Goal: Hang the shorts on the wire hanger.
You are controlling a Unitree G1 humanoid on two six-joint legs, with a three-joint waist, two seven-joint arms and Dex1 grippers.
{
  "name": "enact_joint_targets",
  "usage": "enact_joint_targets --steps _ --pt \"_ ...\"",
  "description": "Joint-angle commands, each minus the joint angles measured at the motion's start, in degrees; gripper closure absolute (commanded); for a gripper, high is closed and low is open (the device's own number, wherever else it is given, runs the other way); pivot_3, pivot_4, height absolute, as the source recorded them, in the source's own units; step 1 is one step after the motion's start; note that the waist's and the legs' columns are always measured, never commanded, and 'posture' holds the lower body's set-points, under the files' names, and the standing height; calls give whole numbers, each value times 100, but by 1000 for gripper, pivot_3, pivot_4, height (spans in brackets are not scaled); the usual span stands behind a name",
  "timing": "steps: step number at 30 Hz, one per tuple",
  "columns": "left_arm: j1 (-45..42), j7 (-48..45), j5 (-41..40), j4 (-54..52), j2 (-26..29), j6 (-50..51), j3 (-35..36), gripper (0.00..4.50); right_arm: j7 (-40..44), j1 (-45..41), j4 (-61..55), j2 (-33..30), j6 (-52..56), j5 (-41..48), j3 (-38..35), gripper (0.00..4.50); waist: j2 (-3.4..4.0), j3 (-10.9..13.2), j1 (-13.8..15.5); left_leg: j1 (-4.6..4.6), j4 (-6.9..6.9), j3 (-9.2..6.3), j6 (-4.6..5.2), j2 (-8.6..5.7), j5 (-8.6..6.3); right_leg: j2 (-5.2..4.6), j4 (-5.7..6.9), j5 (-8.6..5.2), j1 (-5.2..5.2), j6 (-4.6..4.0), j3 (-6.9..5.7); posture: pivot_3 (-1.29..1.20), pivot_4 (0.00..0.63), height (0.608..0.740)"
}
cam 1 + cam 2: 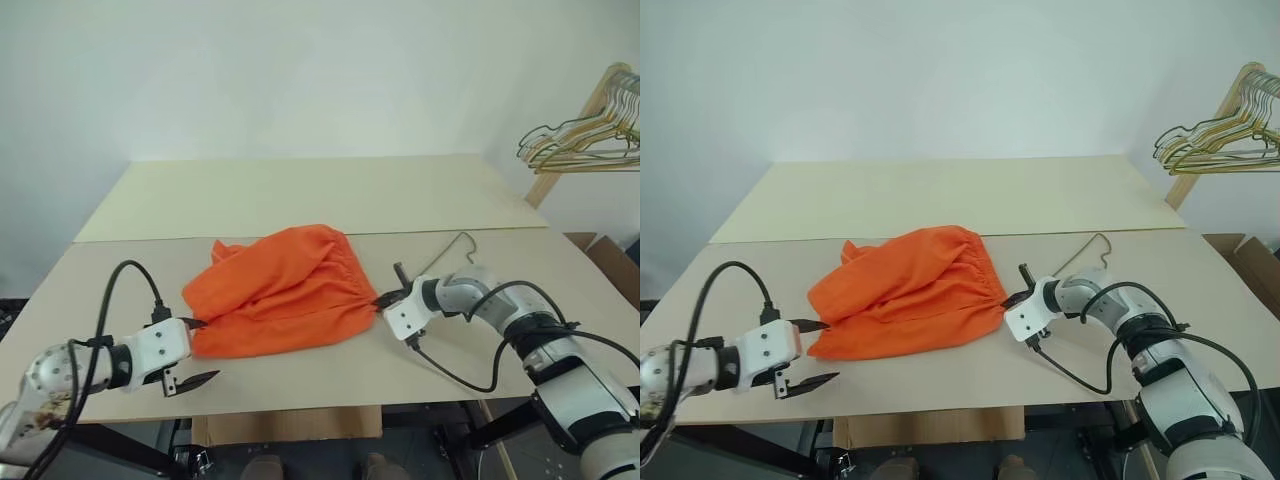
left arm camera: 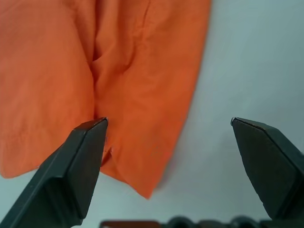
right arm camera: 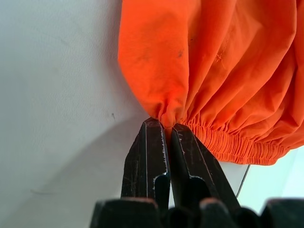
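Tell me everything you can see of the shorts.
The shorts are bright orange soft fabric, lying crumpled on the table with a gathered elastic waistband toward the right arm. The right gripper is shut on the waistband's corner. The open left gripper is at the opposite corner, one fingertip at the fabric edge. The wire hanger lies just beyond the waistband.

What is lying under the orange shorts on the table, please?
Nothing that can be seen; the wire hanger lies beside the shorts by the right claw; its hook shows, and the rest is partly hidden by the right arm.
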Motion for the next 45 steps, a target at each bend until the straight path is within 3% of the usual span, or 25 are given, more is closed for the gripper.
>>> enact_joint_targets --steps 1,9,12,24,29,32,41,44,45 --pt "-421 237 556 599 16 -491 -421 0 36 -79 -224 13 -9 234 -100 4463 1 0 1 1 0 0 0 -1 0 0 1 0 -1 0 0 201 0 740" --pt "-1296 -19 521 1716 -215 -438 -959 0 -109 -43 -372 26 271 237 -205 4463 4 -3 8 0 -1 1 0 0 0 2 4 1 -2 0 1 169 0 740" --pt "-1383 -298 429 1766 -149 -170 -1085 548 -17 9 -506 -12 335 317 -217 4500 20 -13 -4 1 -1 1 0 -1 0 2 4 1 0 0 3 157 0 740" --pt "-1439 -181 536 1844 -166 -84 -1142 4483 55 146 -747 -24 555 424 -202 4500 24 -16 -15 5 1 1 2 -1 1 4 8 1 0 0 7 153 0 740" --pt "-1494 -98 571 1943 -111 -198 -1119 4483 85 203 -834 -52 640 473 -246 4500 24 -16 -21 4 1 2 2 0 1 6 7 1 -1 0 9 147 0 740" --pt "-1527 148 771 1987 -28 -320 -1046 4483 556 422 -1318 -197 914 934 -365 4500 24 -16 -20 4 1 3 2 0 1 6 7 1 -1 0 12 134 0 740" --pt "-309 -1174 -356 712 1293 -189 143 4483 2257 1665 -4517 -1030 3128 3141 -896 4500 22 -14 -67 -6 0 4 15 4 -9 2 -2 -4 -8 7 14 115 0 740" --pt "-485 -1104 -310 752 1352 -226 139 4483 2226 1669 -4707 -885 3622 3429 -1025 4500 22 -14 -66 1 3 10 14 3 -8 0 -1 -7 -3 9 10 114 0 740" --pt "-936 -780 -153 957 1117 -225 -35 4483 2047 1430 -4516 -704 3934 3333 -1062 4500 22 -14 -52 3 5 12 15 3 -7 1 -1 -7 -2 10 10 118 0 740"
